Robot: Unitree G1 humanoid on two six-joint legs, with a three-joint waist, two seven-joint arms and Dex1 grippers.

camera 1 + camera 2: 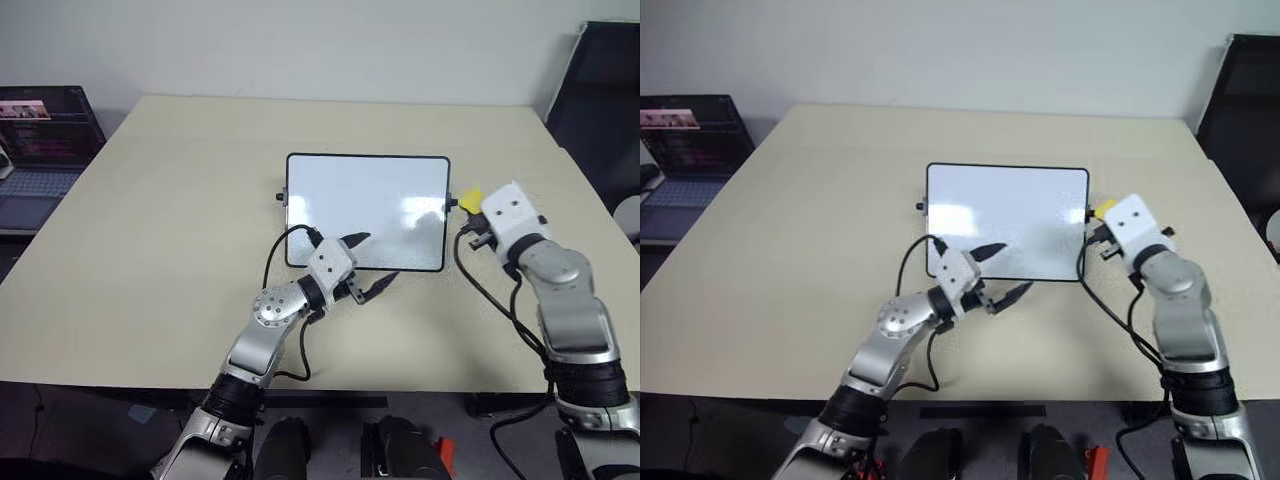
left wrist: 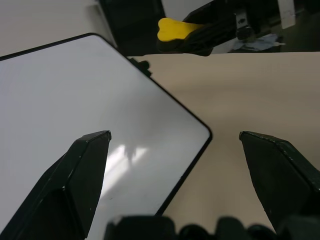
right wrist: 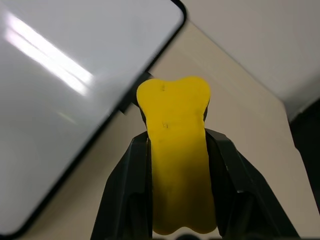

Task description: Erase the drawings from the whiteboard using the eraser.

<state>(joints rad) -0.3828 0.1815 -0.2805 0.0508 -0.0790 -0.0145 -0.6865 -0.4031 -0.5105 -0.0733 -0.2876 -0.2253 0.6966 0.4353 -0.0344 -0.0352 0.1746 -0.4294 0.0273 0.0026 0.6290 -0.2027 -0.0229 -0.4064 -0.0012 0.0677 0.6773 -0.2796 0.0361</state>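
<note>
A pale beige surface [image 1: 180, 230] fills the scene in front of a plain light wall, with an open laptop [image 1: 45, 140] on a lower desk off at about 10 o'clock and a dark chair [image 1: 600, 110] at about 2 o'clock. The whiteboard [image 1: 366, 210] stands tilted near the middle of the surface, its glossy white face catching bright reflections; no drawings can be made out on it from the head views or the wrist views. The left gripper [image 1: 363, 263] sits at the board's 6 o'clock edge, pointing toward 3 o'clock, its two black fingers [image 2: 75, 185] spread wide apart and grasping nothing — one finger lies over the board's white face, the other over bare surface. The right gripper [image 1: 470, 205] is just off the board's 3 o'clock side, beside the small black knob there, and is clenched on the eraser [image 3: 177, 150] — a yellow block with a notched tip that juts out past the fingertips. In the right wrist view the eraser's tip sits next to the board's black frame, near a rounded corner, over bare surface rather than over the white face.
</note>
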